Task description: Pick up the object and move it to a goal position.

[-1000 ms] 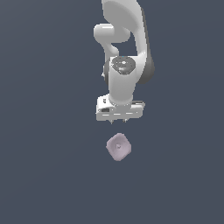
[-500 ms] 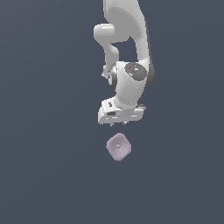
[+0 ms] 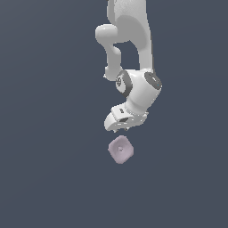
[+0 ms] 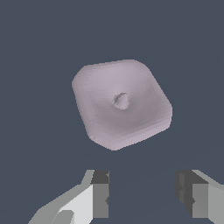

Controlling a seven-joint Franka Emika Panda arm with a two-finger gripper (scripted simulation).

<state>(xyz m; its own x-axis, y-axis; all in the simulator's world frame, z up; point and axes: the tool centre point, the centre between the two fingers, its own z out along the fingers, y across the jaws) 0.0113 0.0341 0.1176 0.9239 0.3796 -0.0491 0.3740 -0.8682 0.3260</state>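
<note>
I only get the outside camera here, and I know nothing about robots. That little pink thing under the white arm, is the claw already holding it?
Observer: No. In the wrist view the gripper has its two fingers apart with nothing between them, and the object lies clear of both.
Operator: What does the pink thing actually look like close up?
Observer: A rounded square with a hollowed face and a tiny nub in the middle of the hollow.
Operator: Is it lined up with the claw?
Observer: Roughly. In the wrist view the object sits ahead of the gap between the fingers, turned corner-on to them rather than square.
</note>
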